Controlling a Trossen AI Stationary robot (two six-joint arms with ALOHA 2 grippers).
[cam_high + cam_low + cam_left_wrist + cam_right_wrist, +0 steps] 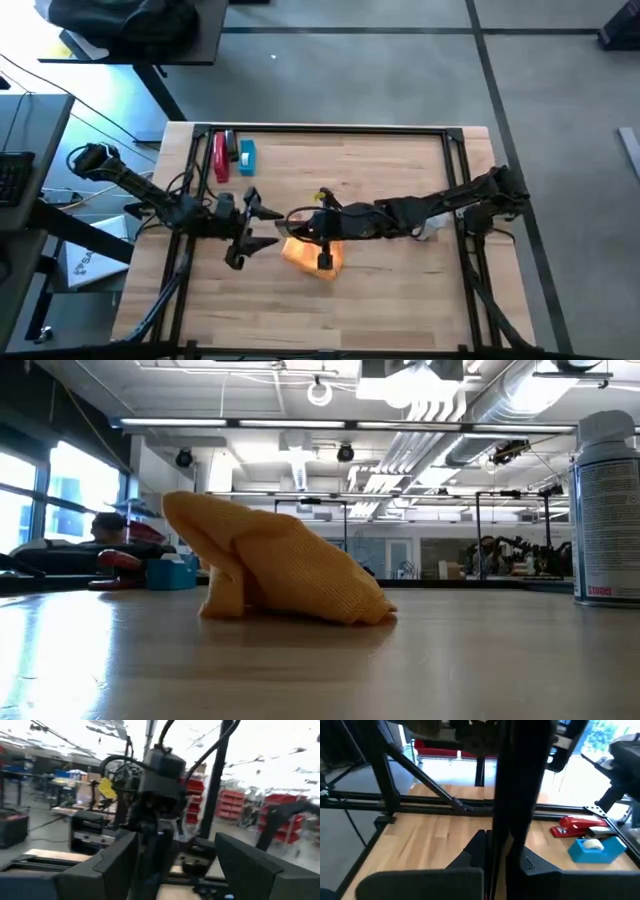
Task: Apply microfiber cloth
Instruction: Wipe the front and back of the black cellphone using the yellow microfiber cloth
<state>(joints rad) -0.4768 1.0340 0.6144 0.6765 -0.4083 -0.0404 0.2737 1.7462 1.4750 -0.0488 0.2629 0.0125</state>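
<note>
From above, the right arm's dark gripper [322, 240] covers much of the crumpled bright-orange microfiber cloth [305, 255], so only its folds toward the table's front edge show; whether its fingers grip the fabric cannot be told. A pale object [432, 230] (perhaps a bottle) peeks out from under the same arm. At table height, a white spray can [606, 510] is cut off by the picture's right edge. The left wrist camera's picture is blurred, the other arm [159, 785] smeared.
</note>
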